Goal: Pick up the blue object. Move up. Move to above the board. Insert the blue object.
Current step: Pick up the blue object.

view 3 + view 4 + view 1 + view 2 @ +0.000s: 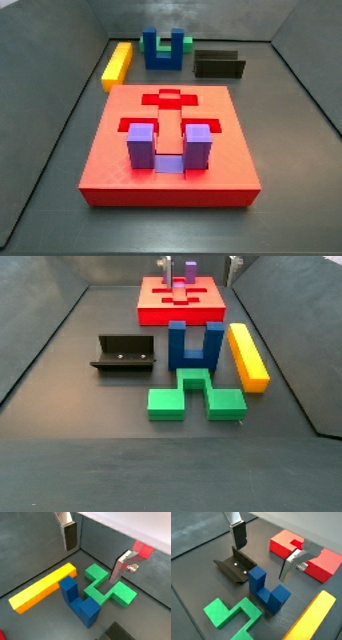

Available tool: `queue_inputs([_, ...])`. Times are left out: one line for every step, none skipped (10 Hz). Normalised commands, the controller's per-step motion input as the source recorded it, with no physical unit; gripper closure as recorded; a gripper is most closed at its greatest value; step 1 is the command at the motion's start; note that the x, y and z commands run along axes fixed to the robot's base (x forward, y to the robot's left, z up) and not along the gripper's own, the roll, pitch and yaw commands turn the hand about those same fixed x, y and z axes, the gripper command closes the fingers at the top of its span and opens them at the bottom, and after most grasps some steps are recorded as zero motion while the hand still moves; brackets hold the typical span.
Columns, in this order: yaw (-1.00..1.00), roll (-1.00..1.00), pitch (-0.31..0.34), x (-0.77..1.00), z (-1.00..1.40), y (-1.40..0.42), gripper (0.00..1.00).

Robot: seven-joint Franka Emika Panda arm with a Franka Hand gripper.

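Wrist views: gripper (93, 552) spread wide, nothing held, hanging above the blue object (80, 602), which stands prongs-up on the dark grey floor (27, 552) between the yellow bar (43, 587) and green block (107, 587). Fixture (236, 566) close by.

Side views: board (167, 140) carries the purple block (167, 148). Grey enclosure walls (47, 316). No legible writing.

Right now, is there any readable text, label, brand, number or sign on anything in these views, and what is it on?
None: no text on the blue object, board, yellow bar, green block, purple block or fixture. The gripper, open above the blue object, bears none either.
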Motion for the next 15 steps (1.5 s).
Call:
queue_inputs([0.0, 0.17, 0.0, 0.07, -0.15, -0.21, 0.0])
queue_inputs([0.0, 0.26, 0.013, 0.17, -0.17, -0.24, 0.0])
queue_inputs([0.0, 0.26, 0.02, 0.19, -0.13, -0.25, 0.0])
queue_inputs([0.0, 0.25, 0.033, 0.21, -0.1, -0.23, 0.0])
queue_inputs([0.0, 0.25, 0.031, 0.2, -0.1, -0.22, 0.0])
queue_inputs([0.0, 0.3, 0.043, 0.2, -0.16, -0.17, 0.0])
queue_inputs([-0.02, 0.24, 0.059, 0.37, -0.15, -0.19, 0.0])
queue_inputs([0.0, 0.19, 0.07, 0.52, -0.11, -0.13, 0.0])
queue_inputs([0.0, 0.19, 0.086, 0.55, -0.08, -0.08, 0.0])
queue_inputs([0.0, 0.2, 0.096, 0.57, -0.09, -0.05, 0.0])
queue_inputs([0.0, 0.2, 0.093, 0.56, -0.1, -0.03, 0.0])
queue_inputs([0.0, 0.2, 0.094, 0.54, -0.11, -0.04, 0.0])
queue_inputs([0.0, 0.2, 0.091, 0.49, -0.15, -0.05, 0.0])
queue_inputs([0.0, 0.21, 0.046, 0.35, -0.3, -0.06, 0.0])
queue_inputs([0.13, 0.14, 0.0, 0.09, -0.46, -0.03, 0.0])
